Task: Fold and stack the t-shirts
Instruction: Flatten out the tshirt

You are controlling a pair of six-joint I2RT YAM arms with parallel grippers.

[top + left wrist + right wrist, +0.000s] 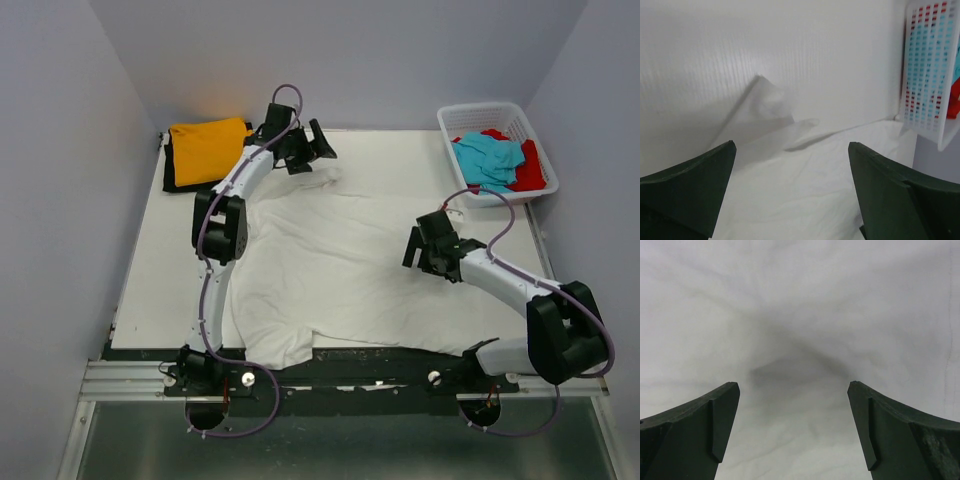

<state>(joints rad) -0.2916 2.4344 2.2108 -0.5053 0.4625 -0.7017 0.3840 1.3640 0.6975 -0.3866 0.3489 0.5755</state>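
Observation:
A large white t-shirt (340, 270) lies spread over the middle of the table, also filling the lower part of the left wrist view (805, 180) and all of the right wrist view (800, 315). My left gripper (322, 148) is open and empty above the shirt's far edge. My right gripper (415, 247) is open and empty just above the shirt's right part. A folded orange t-shirt (208, 148) lies on a black one (172, 172) at the back left. A turquoise t-shirt (488, 158) and a red one (530, 172) lie in the basket.
A white plastic lattice basket (455, 124) stands at the back right corner; its side shows in the left wrist view (927, 65). Grey walls enclose the table on three sides. The shirt's lower left part hangs over the table's near edge (400, 352).

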